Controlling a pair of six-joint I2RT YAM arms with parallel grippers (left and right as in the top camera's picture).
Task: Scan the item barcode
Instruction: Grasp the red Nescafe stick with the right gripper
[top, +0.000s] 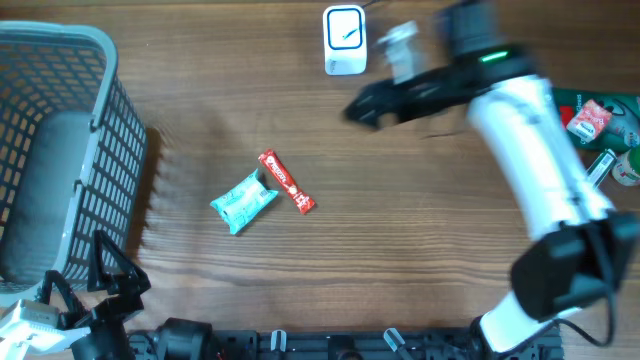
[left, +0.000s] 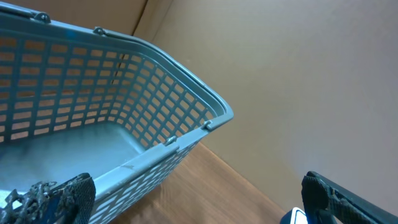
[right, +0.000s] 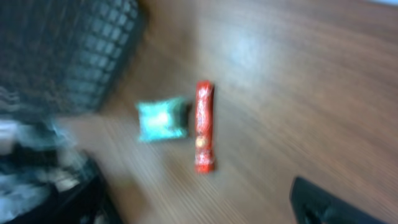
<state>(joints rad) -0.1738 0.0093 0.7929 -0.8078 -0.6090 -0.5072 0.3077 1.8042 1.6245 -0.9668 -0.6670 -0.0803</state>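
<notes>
One teal packet (top: 244, 201), one red bar (top: 287, 182), one basket (top: 108, 45), one scanner (top: 345, 40), left pincer (left: 196, 202) open, right pincer (top: 362, 108) unclear

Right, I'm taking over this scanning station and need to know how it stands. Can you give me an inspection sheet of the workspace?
Surface: wooden table, no spills seen.
Job's things: teal packet and red bar lie side by side mid-table; white scanner stands at the far edge.
Clutter: grey plastic basket at the left, nothing seen inside; more packets at the right edge.
Grippers: left gripper open, beside the basket; right gripper blurred near the scanner, so its state is unclear.
Cables: dark cable at the right arm's base.
Surroundings: plain brown wall behind the basket.
</notes>
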